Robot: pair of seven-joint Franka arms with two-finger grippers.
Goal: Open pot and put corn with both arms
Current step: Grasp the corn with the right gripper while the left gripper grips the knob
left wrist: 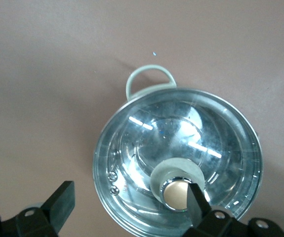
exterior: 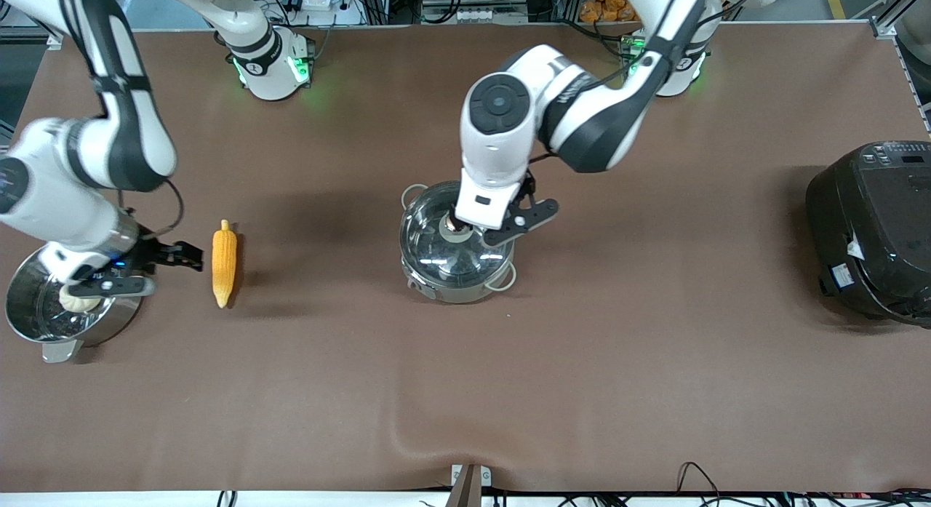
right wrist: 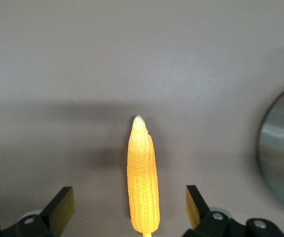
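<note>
The shiny steel pot stands mid-table with its glass lid on. My left gripper is open high over the lid. In the left wrist view, one finger overlaps the round knob from above and the other finger is past the pot's rim. The corn lies on the table toward the right arm's end. My right gripper is open above the table beside the corn. In the right wrist view the corn shows between the open fingers.
A deeper steel steamer pot with a white bun in it stands under the right wrist; its rim shows in the right wrist view. A big black rice cooker stands at the left arm's end.
</note>
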